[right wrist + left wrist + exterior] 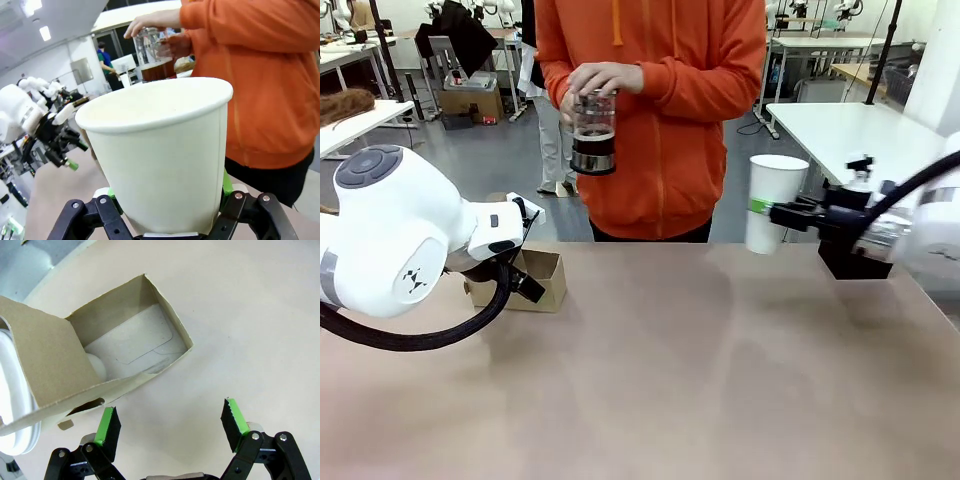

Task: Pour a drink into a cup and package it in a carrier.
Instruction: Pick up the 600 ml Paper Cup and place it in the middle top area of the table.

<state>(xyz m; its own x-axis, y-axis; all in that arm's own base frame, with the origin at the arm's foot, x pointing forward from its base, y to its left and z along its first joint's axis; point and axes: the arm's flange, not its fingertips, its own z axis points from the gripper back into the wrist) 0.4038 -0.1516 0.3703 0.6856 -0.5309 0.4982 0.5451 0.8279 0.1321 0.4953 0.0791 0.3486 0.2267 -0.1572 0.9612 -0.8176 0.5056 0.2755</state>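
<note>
Your right gripper [778,213] was clamped on a white paper cup [775,195], one green pad on either side. The cup stood upright and looked empty in the right wrist view. It was held near the far edge of the table [700,380], at about 2 o'clock in the front view.

Your left gripper [172,422] had its jaws wide apart and held nothing. It sat just beside the brown cardboard carrier [107,312], which rested on the table at about 9 o'clock.

The drink [593,141], a dark brown liquid, filled the lower part of a glass carafe [593,120]. The person [670,120] at 12 o'clock held the carafe in both hands [605,78] at chest height, well apart from the cup.
</note>
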